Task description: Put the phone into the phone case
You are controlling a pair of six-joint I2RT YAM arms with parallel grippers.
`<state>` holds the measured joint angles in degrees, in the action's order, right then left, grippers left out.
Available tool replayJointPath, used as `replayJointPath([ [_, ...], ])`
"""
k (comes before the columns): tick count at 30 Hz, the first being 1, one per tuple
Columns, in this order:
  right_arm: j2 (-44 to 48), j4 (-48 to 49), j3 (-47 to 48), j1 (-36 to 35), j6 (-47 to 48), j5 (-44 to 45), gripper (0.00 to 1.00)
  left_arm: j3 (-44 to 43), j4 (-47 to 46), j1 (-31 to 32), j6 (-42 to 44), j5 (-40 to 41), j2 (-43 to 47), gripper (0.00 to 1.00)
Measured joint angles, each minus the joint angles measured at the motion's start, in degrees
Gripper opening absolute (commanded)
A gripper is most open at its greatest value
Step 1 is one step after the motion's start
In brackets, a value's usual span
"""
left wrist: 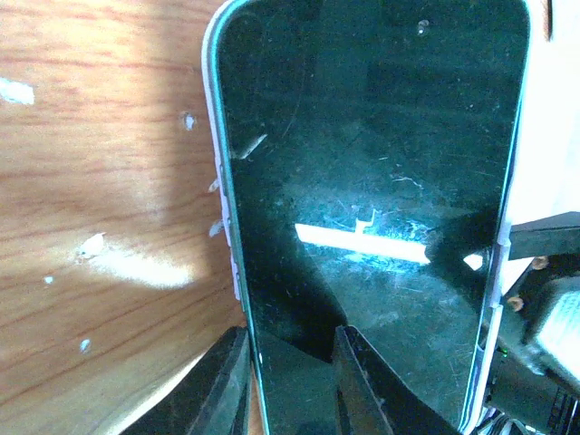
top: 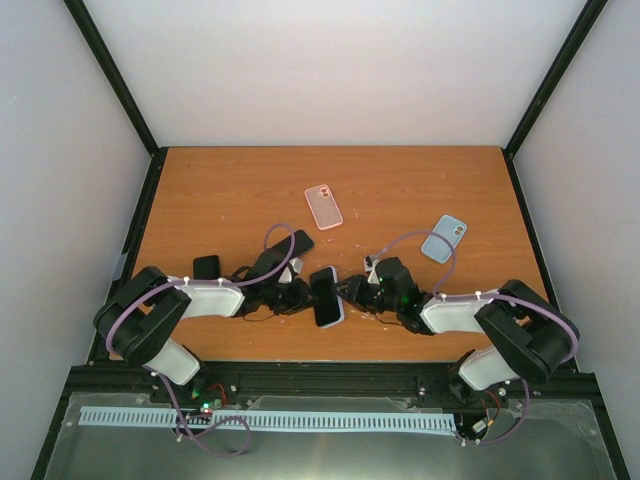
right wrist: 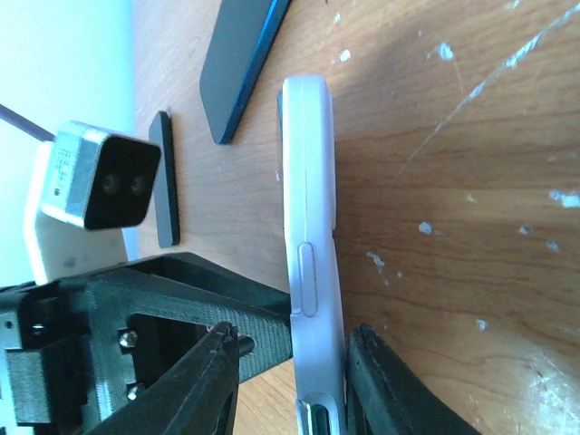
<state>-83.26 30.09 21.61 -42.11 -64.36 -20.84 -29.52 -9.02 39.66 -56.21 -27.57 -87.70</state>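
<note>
I was seating phone [left wrist: 362, 181] in case [right wrist: 313, 227], near edge.
My left gripper [left wrist: 290, 362] straddled phone's edge; right gripper [right wrist: 294, 352] straddled case, clamp unclear; next, press corners.

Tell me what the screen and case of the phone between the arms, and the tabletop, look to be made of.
Phone screen: likely glass, glossy black; it mirrors a bright strip and shows fine scratches. Case: probably plastic or silicone, matte off-white, with a moulded button bump. Tabletop: wood or wood-look laminate, orange-brown grain, flecked with white chips.
</note>
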Motion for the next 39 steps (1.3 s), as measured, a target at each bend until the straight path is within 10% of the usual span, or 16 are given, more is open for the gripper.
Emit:
replayJointPath([
  [17,-5.97,3.54,-0.26,-0.39,1.36,-4.37,0.12,0.07,1.40,0.42,0.15,-0.07,2.14,0.42],
  [28,1.86,3.15,-1.53,-0.68,1.84,-6.43,0.11,1.55,6.16,-5.51,2.56,-0.20,22.91,0.92],
  [39,18.21,5.35,-1.51,-0.68,3.56,-14.56,0.11,0.61,8.59,-7.52,3.54,-2.16,42.53,0.97],
])
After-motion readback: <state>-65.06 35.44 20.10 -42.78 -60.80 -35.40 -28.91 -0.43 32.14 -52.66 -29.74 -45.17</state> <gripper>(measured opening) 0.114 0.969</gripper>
